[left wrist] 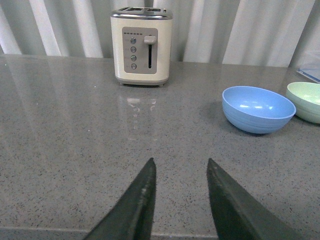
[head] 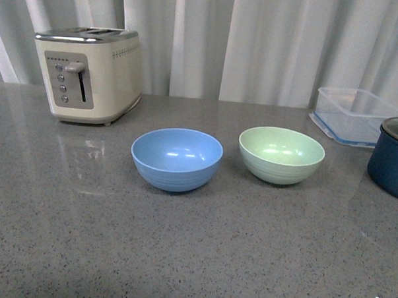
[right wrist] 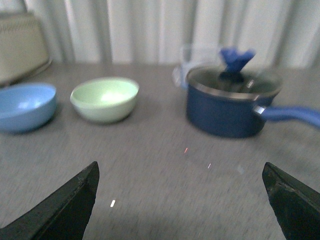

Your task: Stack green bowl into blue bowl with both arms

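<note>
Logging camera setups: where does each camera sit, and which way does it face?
Front view: on the body, facing the counter, toaster behind; no arm shows.
Left wrist view: low over the counter, facing the toaster; open left gripper shows.
Right wrist view: blurred, facing the navy pot; open right gripper shows.
Shared: all show blue bowl, green bowl.

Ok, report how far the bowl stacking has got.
Done: nothing yet. The green bowl sits empty on the counter beside the blue bowl, apart from it. In hand: nothing; the left tool and the right tool are both open and empty, short of the bowls. Left: grasp the green bowl, lift it and set it inside the blue bowl.
</note>
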